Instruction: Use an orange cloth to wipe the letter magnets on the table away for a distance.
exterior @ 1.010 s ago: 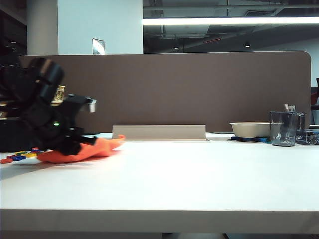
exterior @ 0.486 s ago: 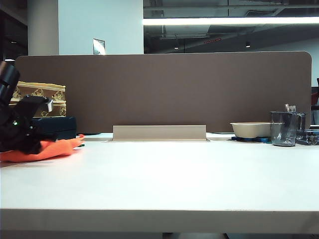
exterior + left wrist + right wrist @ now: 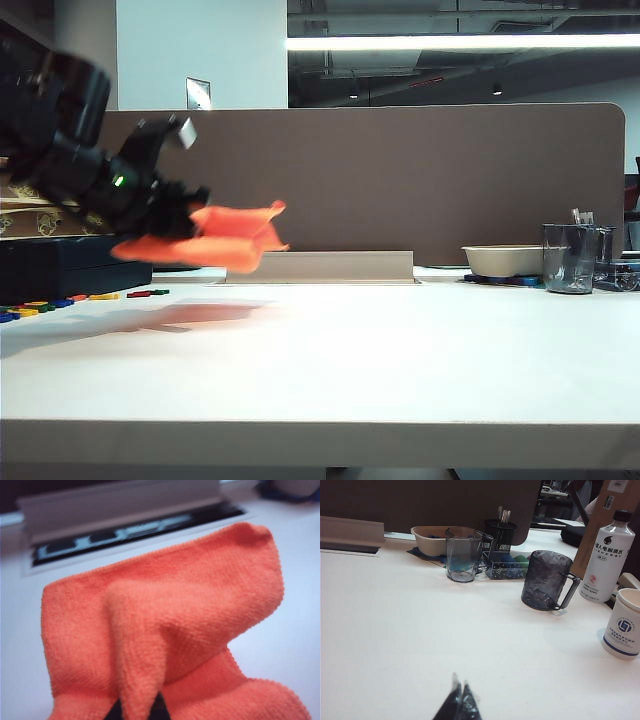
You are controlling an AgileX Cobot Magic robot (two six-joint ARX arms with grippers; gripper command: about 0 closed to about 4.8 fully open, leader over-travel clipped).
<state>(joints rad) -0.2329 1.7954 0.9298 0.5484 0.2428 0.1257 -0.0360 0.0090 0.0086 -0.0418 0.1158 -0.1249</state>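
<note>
My left pincer (image 3: 195, 215) is hanging raised at 9 o'clock, clenching the orange cloth (image 3: 235, 236) above the surface (image 3: 400, 350); my right pincer (image 3: 459, 702) is resting closed.

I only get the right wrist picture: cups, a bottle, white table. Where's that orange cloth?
Observer: The orange cloth hangs in the air at the left of the exterior view, clamped in the left pincer.
Operator: And the letters?
Observer: The letter magnets lie on the table at its far left, below the arm, clear of the cloth.
Operator: My pincer?
Observer: The right pincer is shut, empty, and absent from the exterior view.
</note>
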